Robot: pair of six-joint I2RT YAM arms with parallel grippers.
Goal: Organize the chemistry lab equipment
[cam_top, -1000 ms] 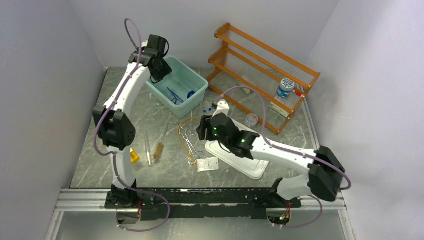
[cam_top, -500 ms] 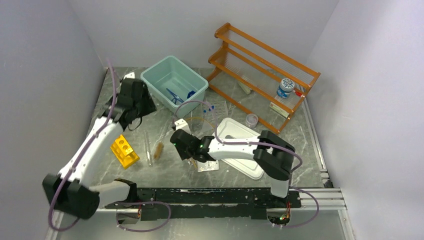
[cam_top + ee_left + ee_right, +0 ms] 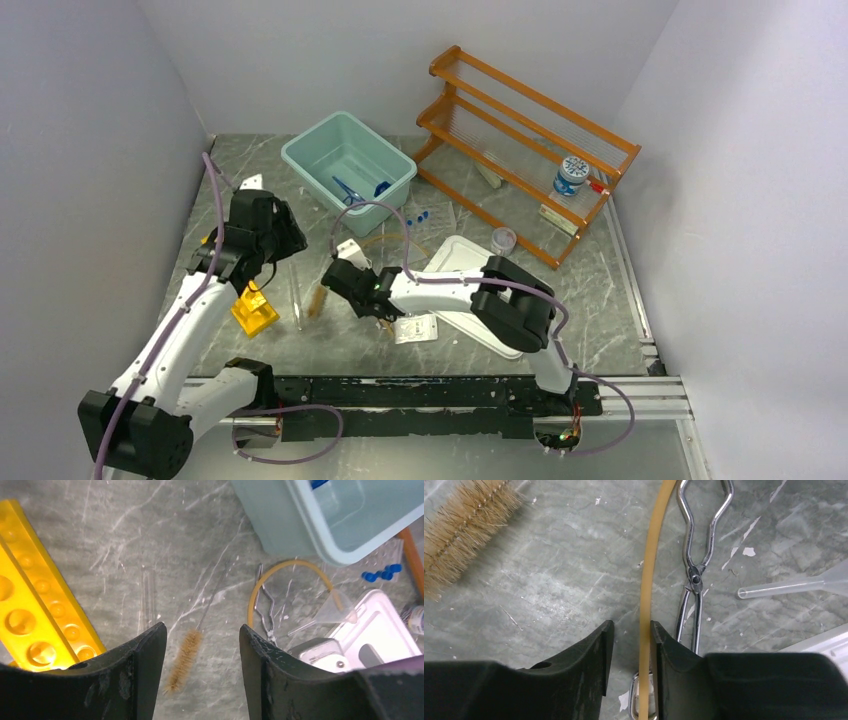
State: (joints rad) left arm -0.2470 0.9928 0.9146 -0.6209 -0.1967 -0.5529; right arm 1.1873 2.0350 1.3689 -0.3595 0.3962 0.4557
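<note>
From the top, the left gripper (image 3: 278, 240) hangs just past the yellow rack (image 3: 252, 310), and the right gripper (image 3: 340, 279) sits low by the brush (image 3: 318, 297). Left wrist cam: jaws wide apart and empty, brush on the table below. Right wrist cam: fingers slightly apart, amber tubing (image 3: 647, 580) running between them against one finger, not pinched, tongs (image 3: 694, 575) just beside.

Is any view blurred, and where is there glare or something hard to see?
Top external: sharp, even light, faint shadows. Left wrist: the clear glass tubes almost vanish against the table. Right wrist: glints on the metal tongs, while the brush bristles are crisp.
</note>
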